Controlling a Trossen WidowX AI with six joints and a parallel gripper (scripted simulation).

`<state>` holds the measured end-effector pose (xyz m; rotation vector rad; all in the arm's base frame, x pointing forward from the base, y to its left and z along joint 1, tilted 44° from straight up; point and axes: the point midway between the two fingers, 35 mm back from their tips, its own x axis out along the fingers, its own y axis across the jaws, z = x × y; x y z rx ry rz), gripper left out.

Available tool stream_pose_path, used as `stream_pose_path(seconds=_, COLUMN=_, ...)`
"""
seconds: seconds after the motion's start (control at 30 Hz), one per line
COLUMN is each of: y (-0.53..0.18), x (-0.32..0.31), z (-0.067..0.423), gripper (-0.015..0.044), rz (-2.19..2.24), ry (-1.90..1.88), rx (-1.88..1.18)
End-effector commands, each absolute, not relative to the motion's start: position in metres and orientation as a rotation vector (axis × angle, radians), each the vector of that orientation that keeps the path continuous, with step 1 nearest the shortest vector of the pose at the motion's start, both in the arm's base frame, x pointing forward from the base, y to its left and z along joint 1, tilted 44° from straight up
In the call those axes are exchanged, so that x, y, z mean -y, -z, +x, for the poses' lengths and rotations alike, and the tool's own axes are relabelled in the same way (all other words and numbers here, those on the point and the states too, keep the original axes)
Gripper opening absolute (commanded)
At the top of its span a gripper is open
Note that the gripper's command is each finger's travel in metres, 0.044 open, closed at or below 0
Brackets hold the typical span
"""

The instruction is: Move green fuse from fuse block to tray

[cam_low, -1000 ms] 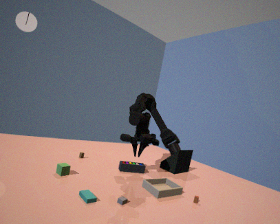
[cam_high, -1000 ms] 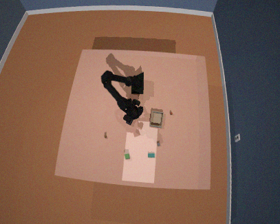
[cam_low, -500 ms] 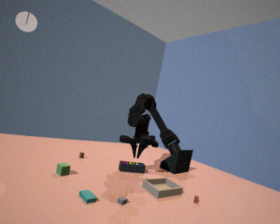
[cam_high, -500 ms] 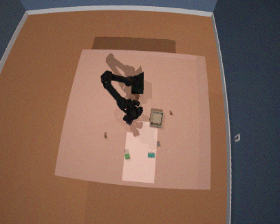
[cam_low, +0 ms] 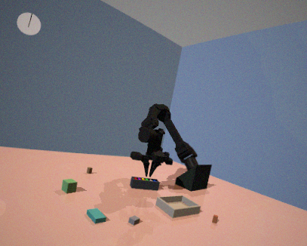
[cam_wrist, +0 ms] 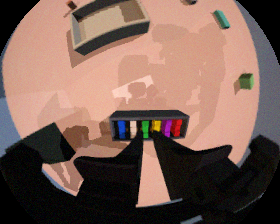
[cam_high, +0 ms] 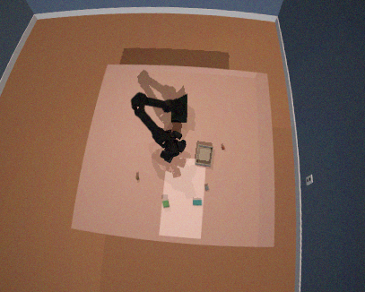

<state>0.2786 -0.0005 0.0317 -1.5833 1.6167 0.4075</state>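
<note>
Black arm (cam_low: 176,136) folded forward, end effector (cam_low: 149,174) pointing down, fingers nearly closed, empty

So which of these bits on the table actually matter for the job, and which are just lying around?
Part of the job: green fuse, fuse block, tray.

Just lying about: green cube, teal block, grey cube, two small brown pegs.

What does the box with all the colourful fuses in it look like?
The fuse block is a long, dark, low box lying flat on the pink table. A row of little fuses stands in its top: blue, white, green, yellow, purple, red. The gripper hangs just above it, fingers nearly shut, not touching it.
</note>
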Motion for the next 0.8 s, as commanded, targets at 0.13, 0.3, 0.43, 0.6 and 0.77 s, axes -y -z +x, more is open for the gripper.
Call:
stream_pose_path(seconds=0.13, y=-0.0267, x=0.0084, z=0.2777, gripper=0.0065, rz=-1.592, ry=-0.407, rx=-1.624)
stream_pose_path(seconds=0.3, y=-0.0258, x=0.0096, z=0.2777, gripper=0.0065, rz=-1.592, ry=-0.406, rx=-1.624)
stream_pose_path(seconds=0.43, y=-0.0258, x=0.0096, z=0.2777, gripper=0.0065, rz=-1.592, ry=-0.406, rx=-1.624)
stream_pose_path(seconds=0.6, y=-0.0257, x=0.0097, z=0.2777, gripper=0.0065, rz=-1.592, ry=-0.406, rx=-1.624)
stream_pose_path(seconds=0.77, y=-0.0236, x=0.0117, z=0.2781, gripper=0.0065, rz=-1.592, ry=-0.406, rx=-1.624)
